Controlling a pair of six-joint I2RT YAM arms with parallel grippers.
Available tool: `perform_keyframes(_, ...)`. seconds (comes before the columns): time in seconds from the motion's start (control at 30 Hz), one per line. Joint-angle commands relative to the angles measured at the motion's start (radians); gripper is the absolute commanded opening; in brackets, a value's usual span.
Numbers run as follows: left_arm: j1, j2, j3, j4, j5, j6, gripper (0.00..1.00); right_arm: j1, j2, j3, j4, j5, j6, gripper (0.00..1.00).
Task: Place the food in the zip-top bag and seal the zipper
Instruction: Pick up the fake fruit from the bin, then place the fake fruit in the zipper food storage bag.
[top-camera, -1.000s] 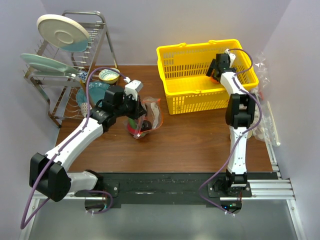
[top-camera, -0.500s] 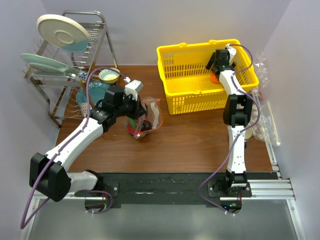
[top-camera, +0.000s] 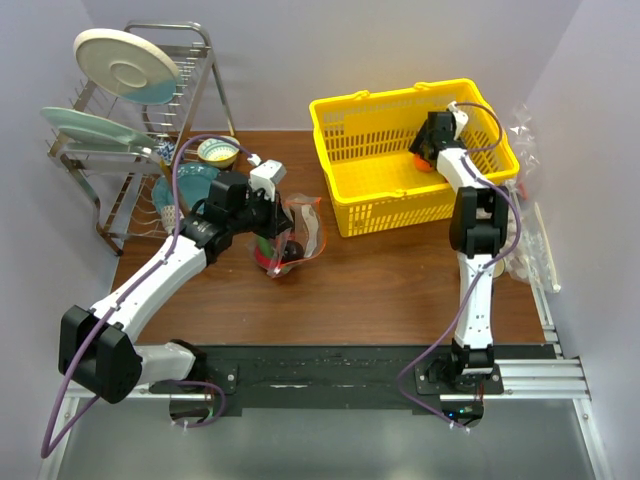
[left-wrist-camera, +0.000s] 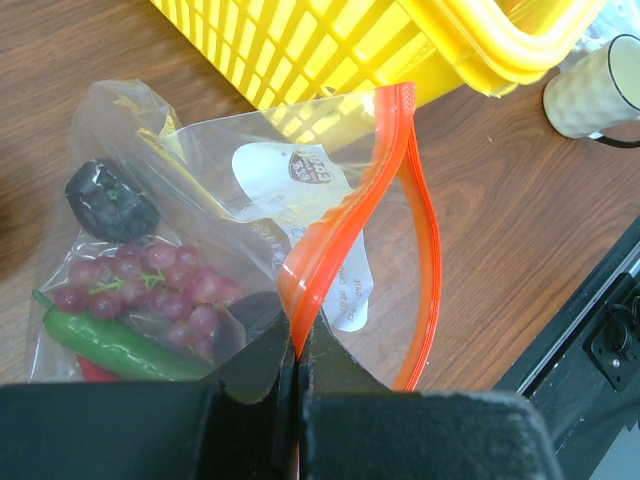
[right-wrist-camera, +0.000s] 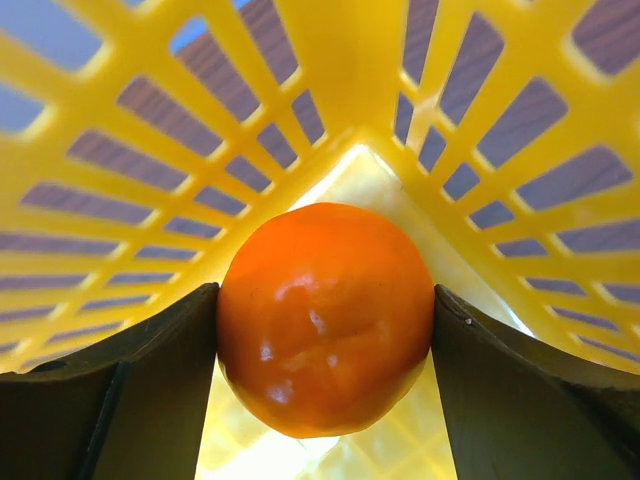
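Note:
The zip-top bag (top-camera: 300, 232) lies on the table left of centre, its mouth open. My left gripper (left-wrist-camera: 298, 350) is shut on the red-orange zipper (left-wrist-camera: 355, 215) at the near side of the mouth. Inside the bag are dark red grapes (left-wrist-camera: 150, 285), a dark round fruit (left-wrist-camera: 110, 200) and a long green vegetable (left-wrist-camera: 110, 343). My right gripper (right-wrist-camera: 325, 300) is in the back right corner of the yellow basket (top-camera: 380, 205). Its fingers press both sides of the orange (right-wrist-camera: 325, 330), which also shows in the top view (top-camera: 423, 162).
A dish rack (top-camera: 130, 150) with plates stands at the back left, a small bowl (top-camera: 218, 151) beside it. Crinkled clear packaging (top-camera: 525, 140) lies along the right wall. A white cup (left-wrist-camera: 600, 85) stands beyond the basket's corner in the left wrist view.
My right gripper rose, then came down in the basket's back right corner around the orange. The basket shifted slightly left. The left arm and bag have not moved.

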Motion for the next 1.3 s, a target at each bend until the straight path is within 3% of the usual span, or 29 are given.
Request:
perform_keyframes(0.0, 0.009, -0.027, -0.001, 0.046, 0.004, 0.002, 0.0, 0.032, -0.091, -0.067, 0.025, -0.021, -0.06, 0.54)
perform_keyframes(0.5, 0.009, -0.031, 0.001, 0.041, -0.003, 0.004, 0.0, 0.066, -0.521, -0.369, 0.077, -0.196, -0.082, 0.51)
perform_keyframes(0.77, 0.009, -0.033, 0.002, 0.037, -0.009, 0.005, 0.0, 0.086, -0.766, -0.478, 0.106, -0.424, -0.102, 0.52)
perform_keyframes(1.13, 0.009, -0.033, 0.005, 0.029, -0.018, 0.008, 0.0, 0.261, -1.113, -0.795, 0.154, -0.65, -0.086, 0.54)
perform_keyframes(1.27, 0.009, -0.035, 0.007, 0.027, -0.024, 0.008, 0.0, 0.369, -1.223, -0.927, 0.245, -0.747, -0.056, 0.54)
